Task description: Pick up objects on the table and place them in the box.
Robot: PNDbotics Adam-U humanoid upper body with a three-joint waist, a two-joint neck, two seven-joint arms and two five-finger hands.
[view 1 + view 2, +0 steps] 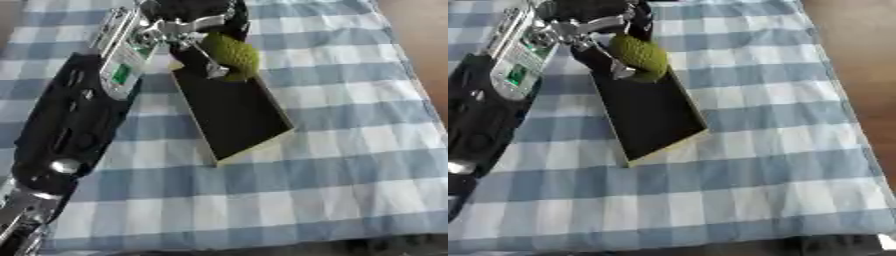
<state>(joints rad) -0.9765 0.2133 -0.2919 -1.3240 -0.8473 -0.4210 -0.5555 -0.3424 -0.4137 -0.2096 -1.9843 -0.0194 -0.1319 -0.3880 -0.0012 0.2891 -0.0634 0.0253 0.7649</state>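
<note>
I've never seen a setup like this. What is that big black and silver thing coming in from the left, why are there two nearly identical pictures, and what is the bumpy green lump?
Both pictures come from the two eyes of a camera in a humanoid robot's head, looking down at the same moment, so they nearly match. The black and silver shape is the robot's left arm, reaching to the far side of a table covered in a blue and white checked cloth. Its left hand has its fingers curled round a bumpy green object, held over the far end of a shallow box with a dark inside and pale rim. The right hand is out of sight.
</note>
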